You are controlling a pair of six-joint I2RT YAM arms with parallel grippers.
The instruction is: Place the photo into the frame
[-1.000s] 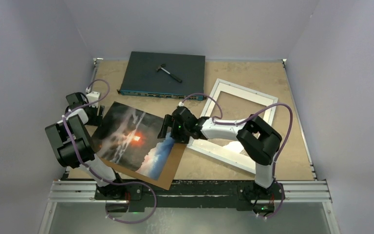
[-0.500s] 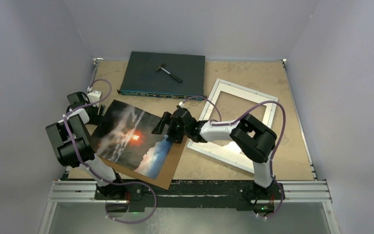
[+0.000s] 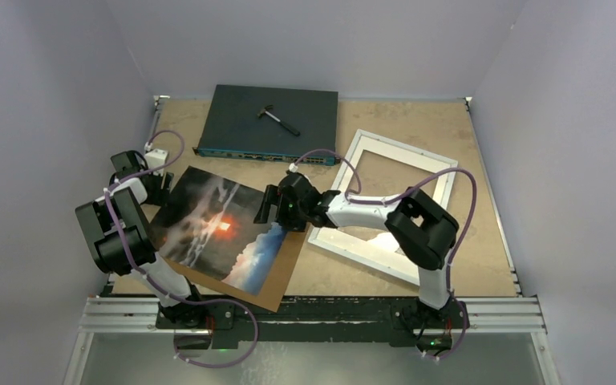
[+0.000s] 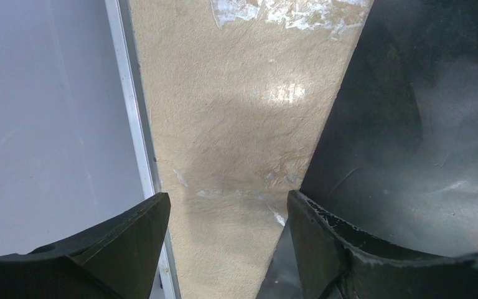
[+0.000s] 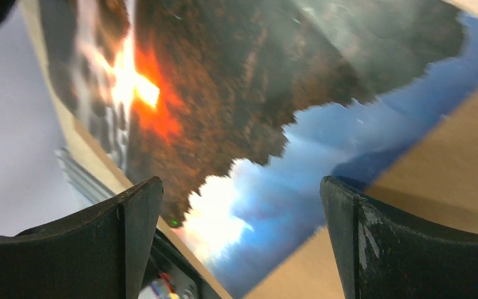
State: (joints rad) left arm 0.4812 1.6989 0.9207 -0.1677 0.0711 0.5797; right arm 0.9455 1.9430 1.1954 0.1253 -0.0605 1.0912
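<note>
The photo (image 3: 220,233) lies on a brown backing board (image 3: 277,285) at lower left of the top view, with the frame (image 3: 409,152) to its right. Both are on a tan worktop (image 3: 417,120) between pale walls (image 3: 305,40). The right pincer (image 3: 266,207) is released over the photo's right edge, the left pincer (image 3: 151,189) released at its left corner. The left wrist view shows white scuffs (image 4: 286,9).

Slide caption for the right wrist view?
Open right gripper hovering above the glossy dark-cloud photo with its orange-red glow and blue edge.

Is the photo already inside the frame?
No, the photo lies on the brown backing board, beside the white frame, not in it.
</note>
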